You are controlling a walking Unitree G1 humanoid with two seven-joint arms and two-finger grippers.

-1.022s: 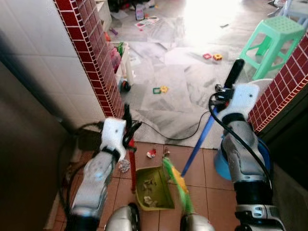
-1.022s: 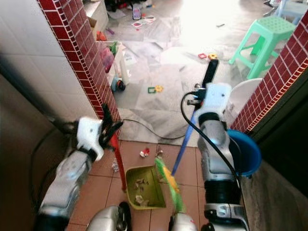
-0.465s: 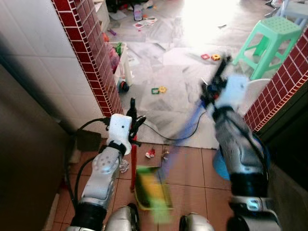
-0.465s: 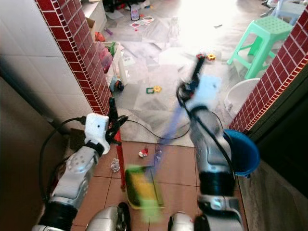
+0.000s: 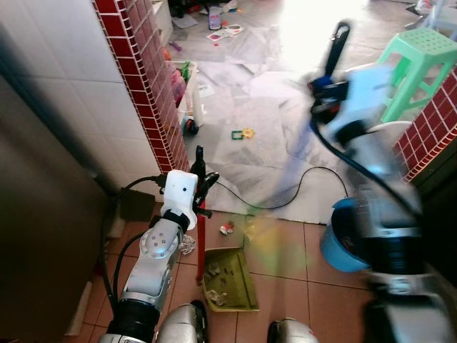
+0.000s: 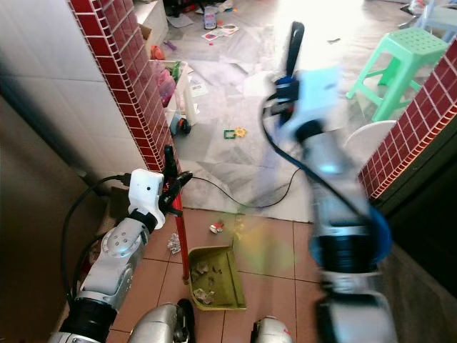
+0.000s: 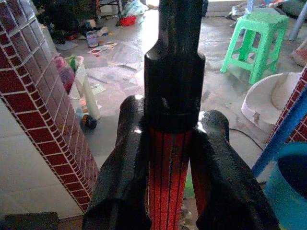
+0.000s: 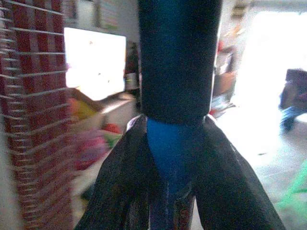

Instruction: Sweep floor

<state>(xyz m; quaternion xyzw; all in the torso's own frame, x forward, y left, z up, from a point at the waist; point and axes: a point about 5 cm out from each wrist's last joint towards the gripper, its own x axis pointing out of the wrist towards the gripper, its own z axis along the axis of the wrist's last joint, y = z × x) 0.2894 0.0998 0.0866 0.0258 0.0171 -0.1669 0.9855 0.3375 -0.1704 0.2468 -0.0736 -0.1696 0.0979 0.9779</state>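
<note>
A green dustpan [image 5: 228, 279] with paper scraps in it rests on the terracotta tiles by my feet. Its red handle [image 5: 199, 236] stands upright, and my left gripper [image 5: 198, 187] is shut on it just below the black cap [image 7: 173, 72]. My right gripper [image 5: 327, 93] is raised and blurred, shut on the blue broom handle [image 8: 172, 148] beneath its black grip [image 5: 335, 46]. The yellow-green broom head [image 5: 275, 239] is a smear over the tiles right of the dustpan. A red-and-white scrap [image 5: 226, 229] and a crumpled paper [image 5: 187, 245] lie beside the dustpan.
A red-tiled pillar [image 5: 153, 93] stands close on the left and a red-tiled wall [image 5: 428, 136] on the right. A blue bucket [image 5: 341, 239], a white basin [image 5: 393, 132] and a green stool [image 5: 421, 50] sit to the right. A black cable [image 5: 285, 194] and toys [image 5: 239, 133] lie ahead.
My right arm has swung up and away, carrying the broom head off the dustpan and out to its right. The left gripper keeps hold of the dustpan handle.
</note>
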